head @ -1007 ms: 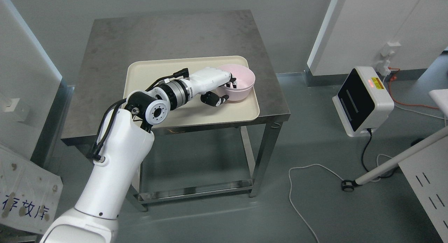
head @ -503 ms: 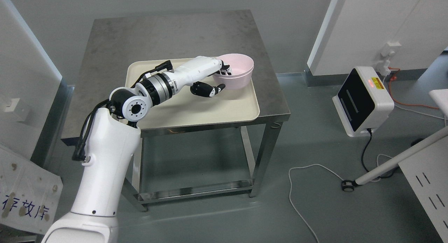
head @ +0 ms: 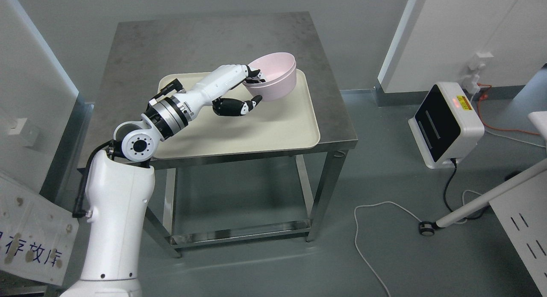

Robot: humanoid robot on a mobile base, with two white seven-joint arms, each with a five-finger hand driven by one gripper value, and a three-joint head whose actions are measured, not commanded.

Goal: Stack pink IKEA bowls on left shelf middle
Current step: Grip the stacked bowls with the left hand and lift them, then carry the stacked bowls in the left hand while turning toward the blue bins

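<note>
Pink plastic against brushed steel: seen from the head camera, the robot's left hand [head: 245,89] grips the pink bowls [head: 273,80] at their near-left rim, fingers hooked inside the wall and the dark thumb [head: 234,106] reaching under the outside. What it holds looks like two bowls nested, to judge from the doubled rim line, and they hang clear above the far right corner of the cream tray [head: 256,130], which sits on the steel worktop [head: 205,36]. The bowls are tilted, the mouth facing up and towards the camera and the left, the base turned away to the far right; being round, they have no long axis to speak of, only the axis through mouth and base, which leans from upright. The right arm is out of sight. The step in hand appears to be the lift and carry, with the pick-up done. No shelf shows in this view, so the next move likely calls for the arm and probably the base to swing right, keeping the pinch firm on the rim and levelling the bowls before setting them on the middle shelf.
</note>
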